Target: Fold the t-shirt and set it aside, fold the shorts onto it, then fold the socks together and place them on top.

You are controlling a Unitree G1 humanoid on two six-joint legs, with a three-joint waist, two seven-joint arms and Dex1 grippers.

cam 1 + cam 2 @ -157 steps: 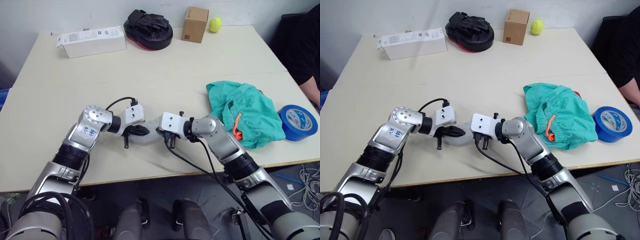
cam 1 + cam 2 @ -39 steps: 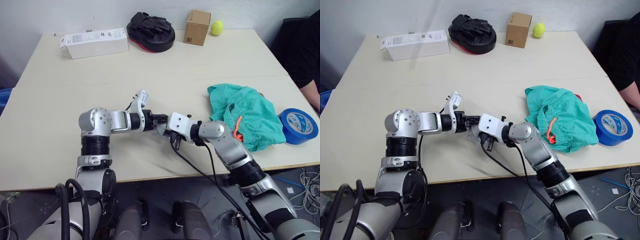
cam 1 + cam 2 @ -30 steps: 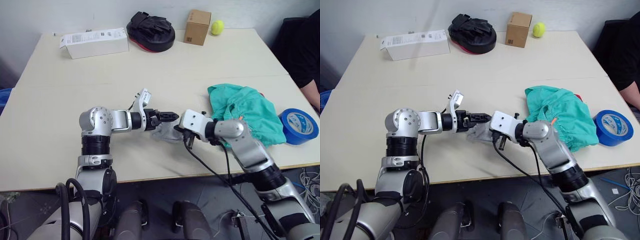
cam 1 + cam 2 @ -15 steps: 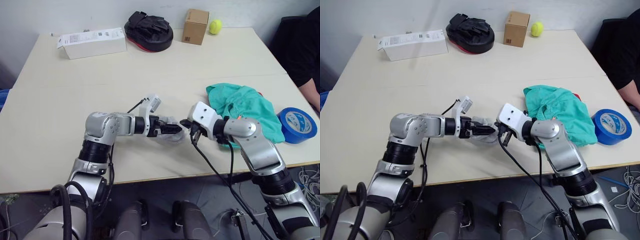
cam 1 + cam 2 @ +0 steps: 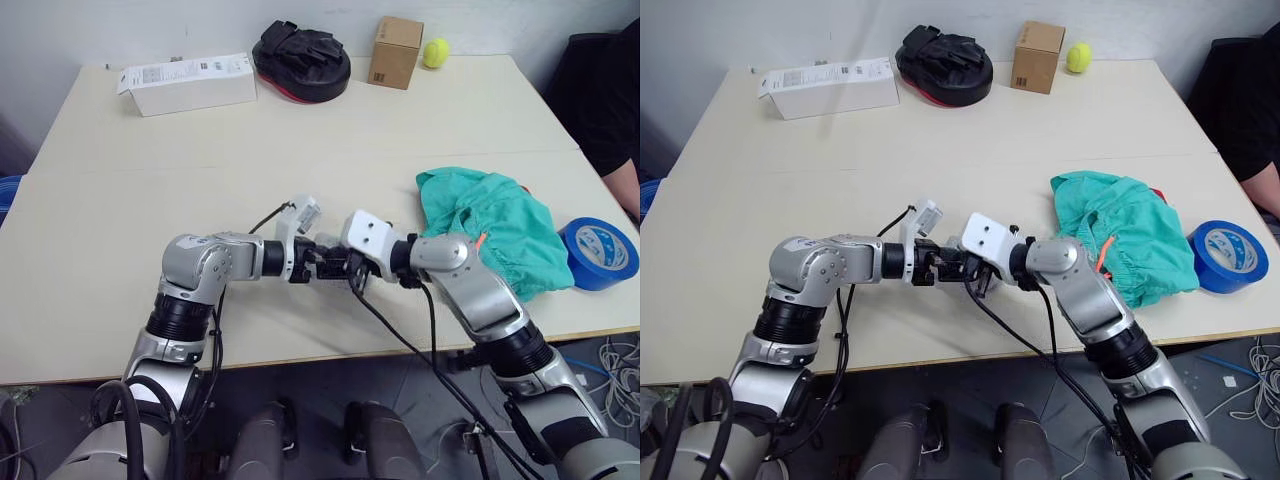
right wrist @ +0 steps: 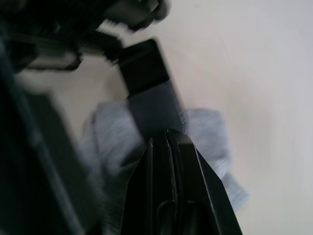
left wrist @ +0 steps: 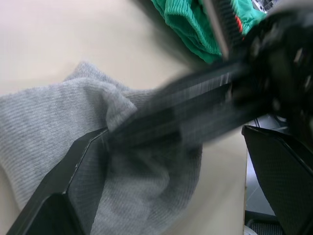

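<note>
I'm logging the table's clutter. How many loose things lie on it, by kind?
Clothing: 3, red t-shirt, teal-green fabric shorts, light grey socks bundle
Boxes: 2, white carton, brown cardboard box
Black padded mitt: 1
Yellow tennis ball: 1
Blue tape roll: 1
Total: 8

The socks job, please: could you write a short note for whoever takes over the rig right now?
Left gripper: open, fingers either side of the socks.
Right gripper: shut on the socks, low over the table, front middle.
The shorts lie bunched at the right on the t-shirt, a red edge showing.
Done: shorts on shirt.
Left: fold the socks together, place them on the shorts.
</note>
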